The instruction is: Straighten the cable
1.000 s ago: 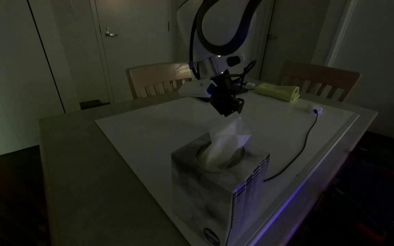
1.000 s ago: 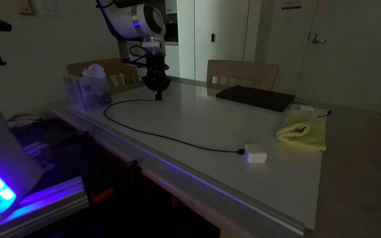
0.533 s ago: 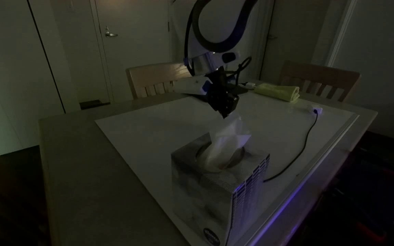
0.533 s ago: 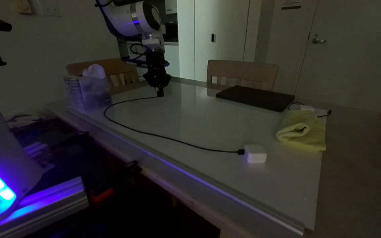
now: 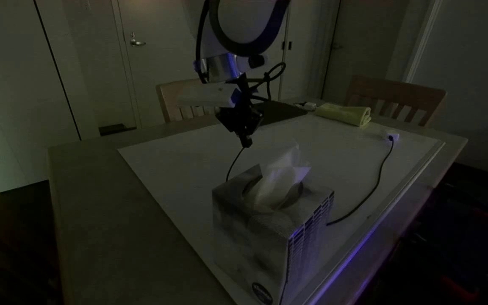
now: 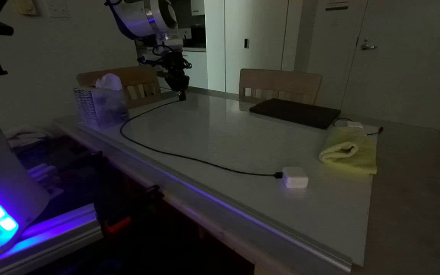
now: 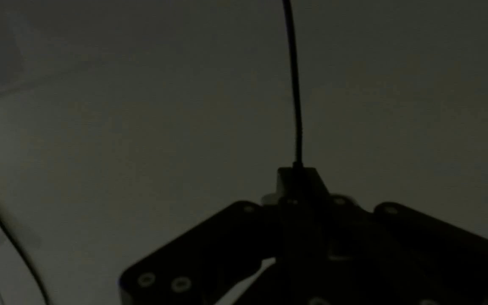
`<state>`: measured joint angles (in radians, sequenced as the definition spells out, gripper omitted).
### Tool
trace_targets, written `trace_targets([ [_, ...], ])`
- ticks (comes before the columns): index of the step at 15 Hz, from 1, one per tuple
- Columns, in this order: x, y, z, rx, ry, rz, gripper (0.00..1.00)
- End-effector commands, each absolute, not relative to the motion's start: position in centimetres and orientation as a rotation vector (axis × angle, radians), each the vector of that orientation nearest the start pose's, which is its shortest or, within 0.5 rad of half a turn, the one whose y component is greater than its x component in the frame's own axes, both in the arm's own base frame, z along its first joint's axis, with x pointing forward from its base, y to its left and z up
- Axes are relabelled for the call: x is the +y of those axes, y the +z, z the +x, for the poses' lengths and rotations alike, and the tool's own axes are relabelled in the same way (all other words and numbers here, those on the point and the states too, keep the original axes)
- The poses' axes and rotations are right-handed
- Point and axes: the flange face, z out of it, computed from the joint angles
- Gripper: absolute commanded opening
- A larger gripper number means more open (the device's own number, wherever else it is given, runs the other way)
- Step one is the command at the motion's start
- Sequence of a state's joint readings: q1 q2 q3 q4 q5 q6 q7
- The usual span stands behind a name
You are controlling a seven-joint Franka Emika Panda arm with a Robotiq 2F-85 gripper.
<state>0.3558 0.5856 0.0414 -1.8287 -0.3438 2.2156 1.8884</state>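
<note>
The thin black cable point(image 6: 174, 154) runs in a long curve over the white board point(image 6: 220, 130). One end is plugged into a white adapter block point(image 6: 295, 178). My gripper point(image 6: 182, 96) is shut on the other end, at the far side of the board. In an exterior view, the cable point(image 5: 378, 182) passes behind the tissue box point(image 5: 248, 228) and comes out again below my gripper point(image 5: 247, 143). In the wrist view, the cable point(image 7: 295, 93) runs straight up from between the closed fingertips point(image 7: 298, 173). The fingertips are dark, so the cable's very end is hidden.
The tissue box also stands just outside the cable's bend in an exterior view point(image 6: 109, 109). A dark flat laptop-like slab point(image 6: 295, 112) lies at the back edge. A folded yellow cloth point(image 6: 351, 152) lies near another white adapter point(image 6: 354, 125). Wooden chairs point(image 6: 281, 82) stand around the table.
My gripper has moved left in one view, and back and slightly up in another, taking the cable end along. The cable's bend has opened; a stretch now shows left of the tissue box.
</note>
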Motion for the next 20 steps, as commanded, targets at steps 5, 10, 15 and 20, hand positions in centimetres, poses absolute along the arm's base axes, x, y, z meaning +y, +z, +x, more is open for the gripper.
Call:
trace_targets([
  [5, 23.8, 19.7, 58.7, 1.918, -0.218, -2.788, 0.07],
  [10, 25.5, 21.0, 59.4, 1.756, -0.309, -2.956, 0.02],
  [15, 30.6, 21.7, 60.1, 1.298, -0.357, -3.141, 0.02],
  [20, 34.9, 21.1, 60.2, 0.858, -0.367, -3.248, 0.02],
])
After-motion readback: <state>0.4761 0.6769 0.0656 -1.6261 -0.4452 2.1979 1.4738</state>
